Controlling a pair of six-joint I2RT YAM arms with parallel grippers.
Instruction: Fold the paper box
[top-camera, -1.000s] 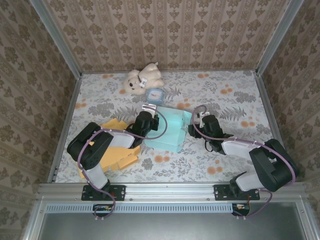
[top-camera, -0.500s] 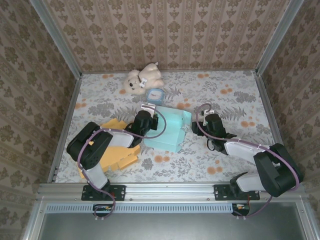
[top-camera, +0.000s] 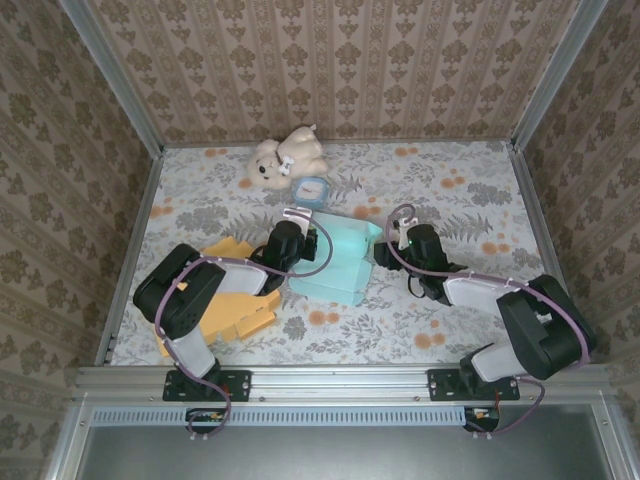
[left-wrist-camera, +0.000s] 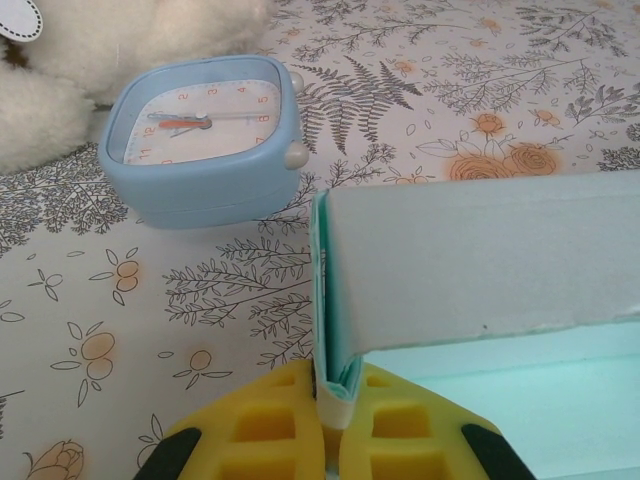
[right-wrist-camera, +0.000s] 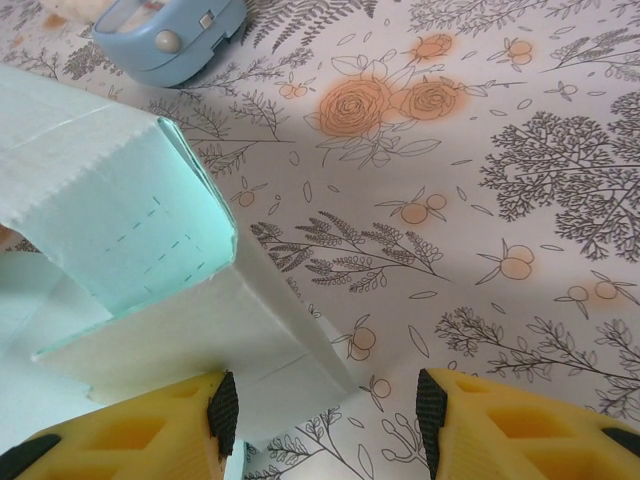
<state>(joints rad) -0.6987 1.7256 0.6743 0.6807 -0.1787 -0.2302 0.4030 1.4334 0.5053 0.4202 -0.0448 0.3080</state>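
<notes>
Centre of the floral-patterned bench is taken by a mint-green paper box, partly folded, with some walls raised and its hollow facing up. The left end effector meets the box at its 9 o'clock side. Its yellow fingers are pressed together on the thin end edge of one upright wall, pinching the paper between them. The right end effector is at the box's 3 o'clock side with its yellow fingers spread apart. In the right wrist view a low flap of the box runs into the gap between them. One finger is over the flap and the other over bare bench, and nothing is clamped.

A pale-blue square alarm clock lies just beyond the box toward 12 o'clock, near the box but not touching it. A cream plush teddy bear lies farther out toward 11 o'clock, close to the back wall and just beside the clock. A flat yellow-orange cardboard sheet rests on the bench toward 8 o'clock of the box, partly under the left arm.
</notes>
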